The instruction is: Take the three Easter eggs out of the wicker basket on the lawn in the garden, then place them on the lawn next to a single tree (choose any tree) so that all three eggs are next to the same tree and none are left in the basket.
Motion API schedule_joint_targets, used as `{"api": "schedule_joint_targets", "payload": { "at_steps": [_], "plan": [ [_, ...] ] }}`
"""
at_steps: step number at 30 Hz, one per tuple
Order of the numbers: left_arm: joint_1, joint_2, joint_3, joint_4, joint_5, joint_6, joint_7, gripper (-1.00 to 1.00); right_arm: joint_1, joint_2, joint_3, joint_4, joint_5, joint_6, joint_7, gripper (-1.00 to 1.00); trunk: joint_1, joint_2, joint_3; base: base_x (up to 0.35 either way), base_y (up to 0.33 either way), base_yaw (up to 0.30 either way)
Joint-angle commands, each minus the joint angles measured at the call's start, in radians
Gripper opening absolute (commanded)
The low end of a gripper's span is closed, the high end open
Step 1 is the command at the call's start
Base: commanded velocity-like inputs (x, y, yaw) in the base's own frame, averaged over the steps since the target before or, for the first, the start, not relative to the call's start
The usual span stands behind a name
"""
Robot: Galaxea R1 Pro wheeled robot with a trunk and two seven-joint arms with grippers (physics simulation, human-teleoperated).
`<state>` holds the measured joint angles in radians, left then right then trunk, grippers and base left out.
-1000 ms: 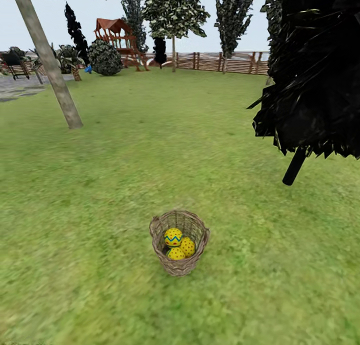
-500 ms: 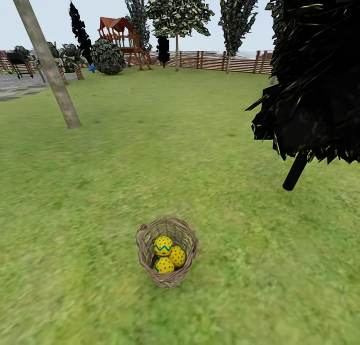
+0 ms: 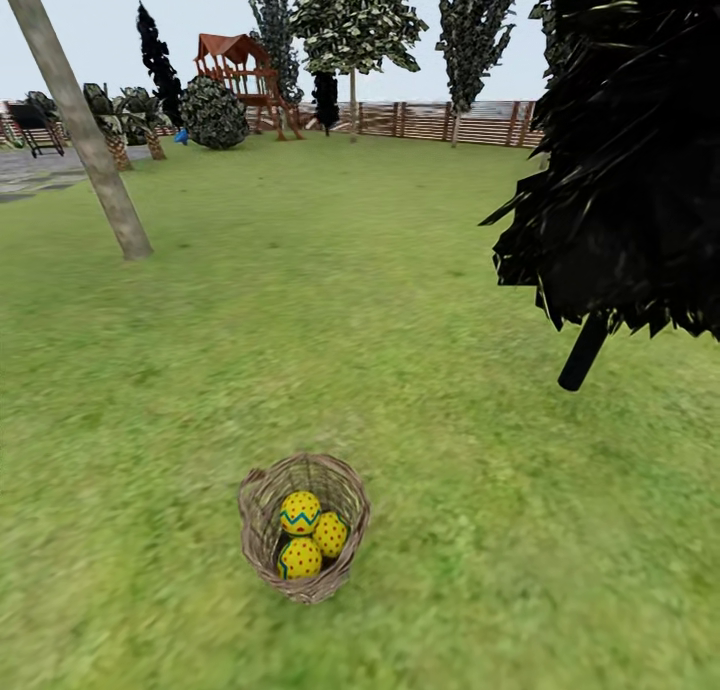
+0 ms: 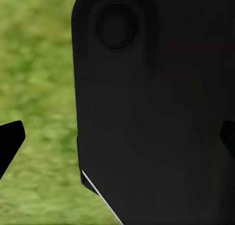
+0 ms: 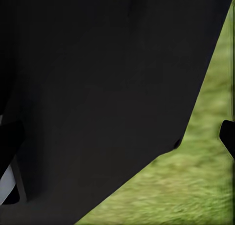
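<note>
**Basket of eggs on the grass, tree at upper left**

The garden is a wide mottled green lawn [image 3: 400,300] running back to a brown slatted fence [image 3: 450,122] along the top of the head view, under a pale sky.

At the upper left, the tree [image 3: 85,140] leans its pale grey-brown trunk down to the grass, with bits of blocky canopy at the top edge. Just right of it, near the fence line, stand short palms [image 3: 110,120], a round dark bush [image 3: 212,113] and a red wooden playset [image 3: 240,70]. Further right along the top are narrow dark conifers and a leafy tree [image 3: 352,20] before the fence.

In the lower centre, slightly left, the wicker basket [image 3: 258,530] sits on the lawn, well apart from the leaning trunk. Inside it lie the three Easter eggs [image 3: 305,537], yellow with red dots, touching one another; the upper one shows a blue-green zigzag band.

At the right, a large black spiky mass of foliage [image 3: 620,170] fills the upper right, with a dark stem [image 3: 583,352] slanting to the grass below it.

In the left wrist view, a dark fingertip of the left claw [image 4: 11,142] shows against grass beside a black body part; whether this claw is released or clenched, I cannot tell. In the right wrist view, a dark fingertip of the right claw [image 5: 228,136] shows over grass; its state cannot be told either.
</note>
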<state>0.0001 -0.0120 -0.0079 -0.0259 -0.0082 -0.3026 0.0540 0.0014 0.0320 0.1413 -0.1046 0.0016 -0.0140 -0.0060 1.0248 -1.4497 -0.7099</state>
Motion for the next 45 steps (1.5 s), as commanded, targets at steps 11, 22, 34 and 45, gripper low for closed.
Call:
{"api": "schedule_joint_targets", "payload": {
  "at_steps": [11,22,34,45],
  "plan": [
    [0.0,0.001,-0.002,0.0,-0.001,-0.004,-0.001,1.0,0.0,-0.001,0.002,0.0,-0.003,-0.001,-0.001,1.0,0.0,0.0,-0.002,0.039,0.166,0.177],
    [0.0,0.001,-0.003,0.0,-0.001,-0.004,-0.002,1.0,0.0,-0.001,0.001,-0.001,-0.004,-0.003,-0.001,1.0,0.0,0.0,0.004,0.031,0.301,-0.032],
    [0.0,0.001,-0.003,0.0,-0.001,-0.004,-0.002,1.0,0.0,-0.003,0.0,-0.001,-0.005,-0.003,-0.002,1.0,0.0,0.0,0.006,0.033,0.304,-0.023],
    [0.0,0.001,-0.003,0.0,-0.001,-0.004,-0.002,1.0,0.0,-0.01,-0.01,-0.002,-0.011,-0.003,-0.002,1.0,0.0,0.0,0.006,0.102,0.209,-0.001]
  ]
}}
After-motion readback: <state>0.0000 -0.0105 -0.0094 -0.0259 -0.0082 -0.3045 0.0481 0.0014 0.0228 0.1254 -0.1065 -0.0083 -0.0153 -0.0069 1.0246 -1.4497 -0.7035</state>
